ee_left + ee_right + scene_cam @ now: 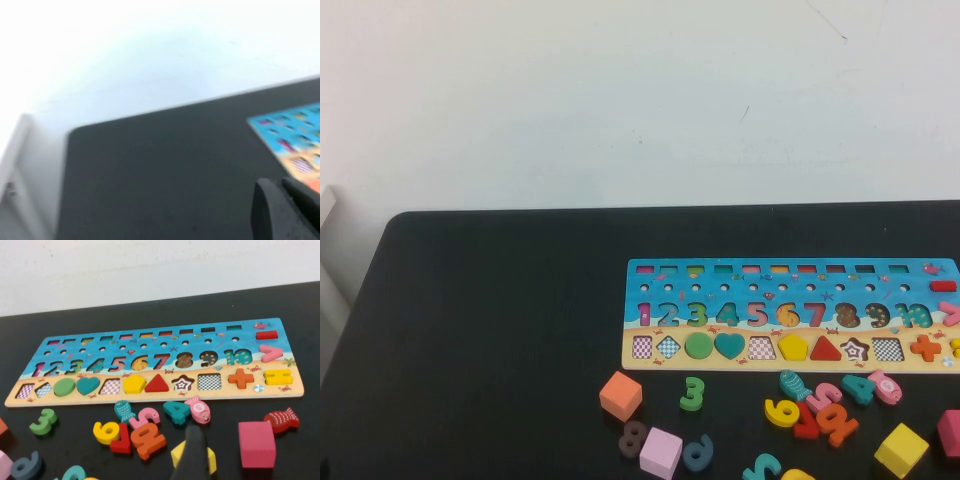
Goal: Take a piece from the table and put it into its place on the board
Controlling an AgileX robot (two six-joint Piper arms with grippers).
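Right gripper (192,455) hovers above loose pieces near the board (150,390), fingers unclear; left gripper (285,210) likewise unclear, off the board's end; yellow pentagon (793,347) sits in its slot on the black counter's (500,320) board.

- The board (150,390): painted wood, smooth, printed top.
- The piece (135,384): glossy yellow paint.
- Worktop (490,330): matt black.
- Right pincer (192,452) finger: dull dark plastic.

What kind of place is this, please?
Probably a robot test table indoors, not a home playroom. A black table stands against a bare white wall, holding only a puzzle board and loose toy pieces. The right gripper hovers over the pieces; the left gripper over the table.
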